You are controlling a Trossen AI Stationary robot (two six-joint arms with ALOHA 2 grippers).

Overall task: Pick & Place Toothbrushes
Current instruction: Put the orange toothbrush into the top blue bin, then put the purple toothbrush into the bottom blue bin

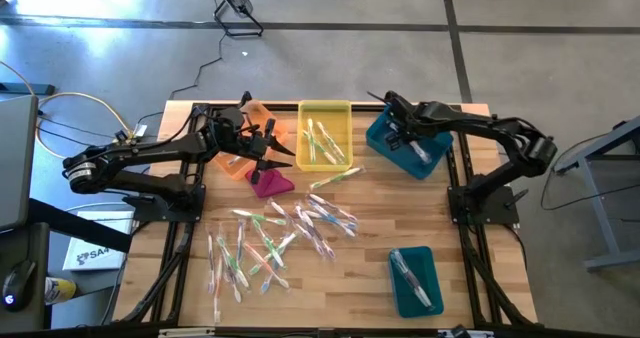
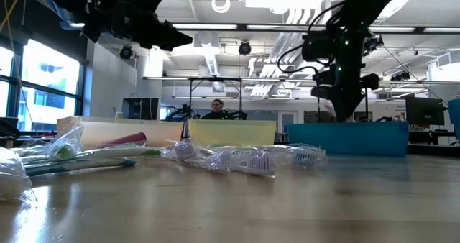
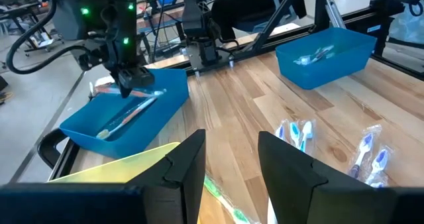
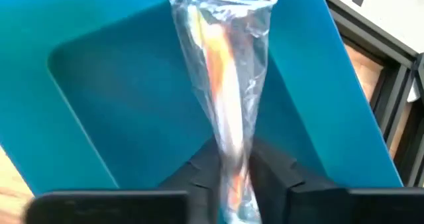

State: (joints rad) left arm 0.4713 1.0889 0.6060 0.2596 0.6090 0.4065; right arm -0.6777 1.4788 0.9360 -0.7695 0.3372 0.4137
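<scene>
Here the right gripper (image 4: 228,177) pinches a wrapped toothbrush (image 4: 222,85) over the teal bin (image 4: 119,98). Light, crinkly, slippery wrap; grip mid-handle. Left jaws stand spread.

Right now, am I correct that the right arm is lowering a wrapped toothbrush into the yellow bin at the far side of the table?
Not quite: the bin is teal, not yellow. The high view shows the right gripper over the far teal bin, beside the yellow bin. The right wrist view shows the wrapped toothbrush between its jaws, above teal plastic.
</scene>
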